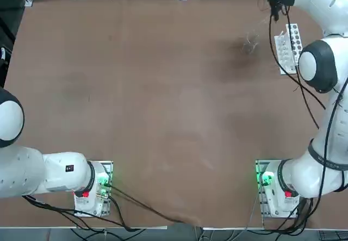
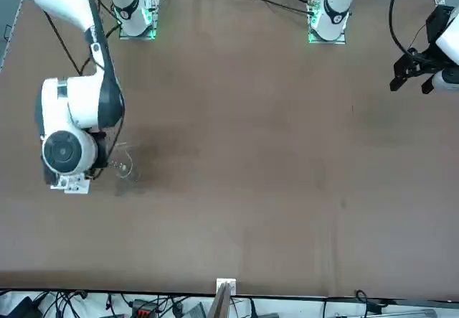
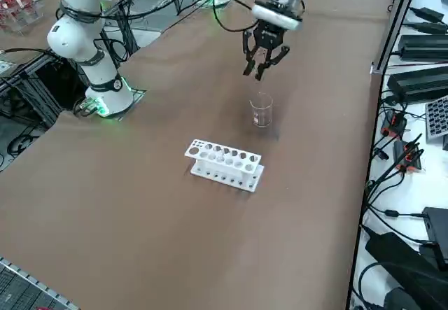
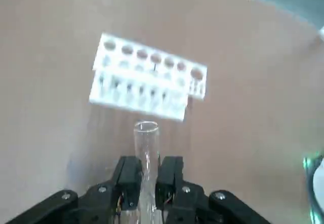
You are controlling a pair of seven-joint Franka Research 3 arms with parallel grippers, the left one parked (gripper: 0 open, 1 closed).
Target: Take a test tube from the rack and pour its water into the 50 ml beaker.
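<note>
My right gripper [image 3: 257, 70] hangs in the air above and a little beyond the 50 ml beaker [image 3: 261, 109], apart from it. In the wrist view the gripper [image 4: 150, 166] is shut on the test tube [image 4: 147, 142], a slim clear tube whose open mouth sticks out past the fingertips. Water in it does not show. The white rack [image 3: 225, 163] lies on the brown table, nearer the camera than the beaker, and shows beyond the tube as well [image 4: 147, 77]. From overhead the rack [image 1: 289, 47] sits at the far right, with the beaker [image 1: 250, 43] to its left.
The arm bases with green lights [image 1: 267, 180] stand at the near table edge, with cables trailing from them. Power supplies and cables [image 3: 420, 44] lie beyond the table's right edge. My own right arm [image 2: 75, 117] covers most of the rack in the front view.
</note>
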